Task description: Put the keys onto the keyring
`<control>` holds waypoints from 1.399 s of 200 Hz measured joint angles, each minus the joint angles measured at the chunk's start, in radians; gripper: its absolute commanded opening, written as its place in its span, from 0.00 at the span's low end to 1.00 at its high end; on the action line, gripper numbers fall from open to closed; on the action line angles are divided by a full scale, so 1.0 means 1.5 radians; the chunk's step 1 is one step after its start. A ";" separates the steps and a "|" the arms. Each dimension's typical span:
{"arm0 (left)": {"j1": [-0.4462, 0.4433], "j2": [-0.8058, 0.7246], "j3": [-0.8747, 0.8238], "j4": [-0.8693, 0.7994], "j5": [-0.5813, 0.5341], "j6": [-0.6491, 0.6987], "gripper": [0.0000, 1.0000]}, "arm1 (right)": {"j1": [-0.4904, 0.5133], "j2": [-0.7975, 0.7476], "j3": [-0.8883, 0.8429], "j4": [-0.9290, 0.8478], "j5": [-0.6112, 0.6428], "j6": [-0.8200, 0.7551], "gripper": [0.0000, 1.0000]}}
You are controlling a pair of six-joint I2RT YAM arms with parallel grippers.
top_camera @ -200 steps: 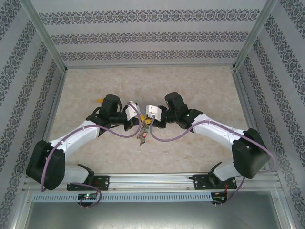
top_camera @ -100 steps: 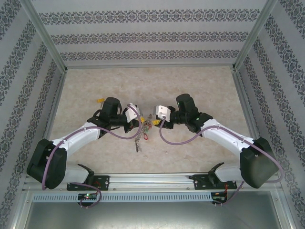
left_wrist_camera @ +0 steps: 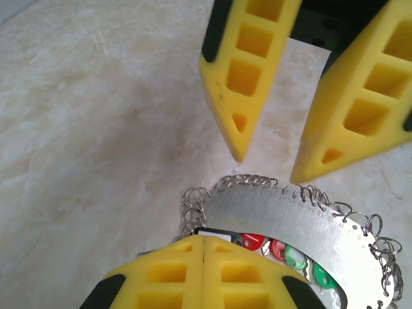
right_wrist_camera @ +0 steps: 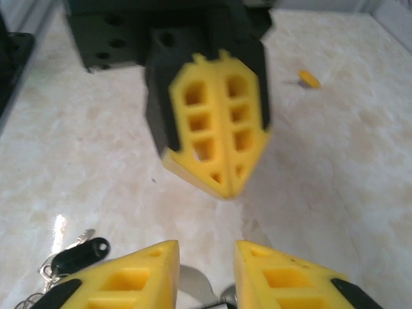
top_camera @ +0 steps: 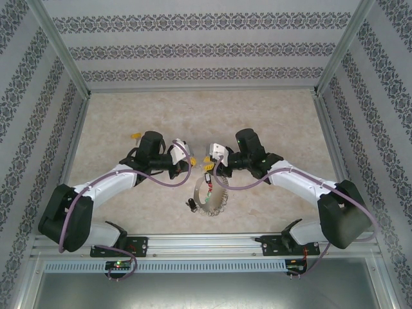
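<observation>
The 2 arms meet tip to tip over the middle of the worktop. The left pincer has its 2 yellow fingers pressed flat together, no gap along the seam, and the keyring is below and beyond their tips, not held by them. The keyring shows as a flat silver band curving away to the right, with many small rings threaded along its outer edge.

Inside the curve of the band sit the keys: red tags side by side, then green tags just to their right, partly hidden behind the left fingers. In the right wrist view, 1 more key with a black tag lies low on the left, its silver blade beside it.

The right pincer faces the left one with its fingers clearly apart, the tips just beyond the band's far edge. From its own camera a sliver of silver metal shows low in the gap; whether either finger touches it I cannot tell.

A yellow tag lies alone on the worktop, well apart from the ring, beyond the left arm's wrist.
</observation>
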 measured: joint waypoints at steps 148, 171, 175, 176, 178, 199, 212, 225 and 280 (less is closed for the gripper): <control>-0.135 0.086 0.030 -0.060 -0.085 -0.030 0.33 | -0.129 -0.048 -0.018 -0.355 0.110 0.691 0.41; -0.135 0.085 0.004 -0.052 -0.120 -0.057 0.33 | -0.102 -0.010 -0.037 -0.349 0.085 0.702 0.45; -0.135 0.085 0.001 -0.052 -0.126 -0.062 0.33 | -0.098 0.001 -0.039 -0.347 0.083 0.703 0.46; -0.135 0.085 0.001 -0.051 -0.127 -0.063 0.33 | -0.097 0.006 -0.040 -0.346 0.081 0.703 0.46; -0.135 0.085 0.000 -0.051 -0.129 -0.066 0.33 | -0.095 0.011 -0.041 -0.345 0.080 0.703 0.46; -0.135 0.072 -0.023 -0.031 -0.151 -0.100 0.34 | -0.072 0.076 -0.043 -0.333 0.078 0.702 0.46; -0.137 0.048 -0.051 -0.015 -0.166 -0.124 0.35 | -0.064 0.109 -0.043 -0.318 0.075 0.703 0.46; -0.143 0.021 -0.077 -0.002 -0.186 -0.146 0.39 | -0.065 0.129 -0.041 -0.310 0.057 0.706 0.46; -0.162 0.006 -0.120 0.048 -0.294 -0.215 0.33 | -0.069 0.167 -0.024 -0.291 -0.004 0.710 0.45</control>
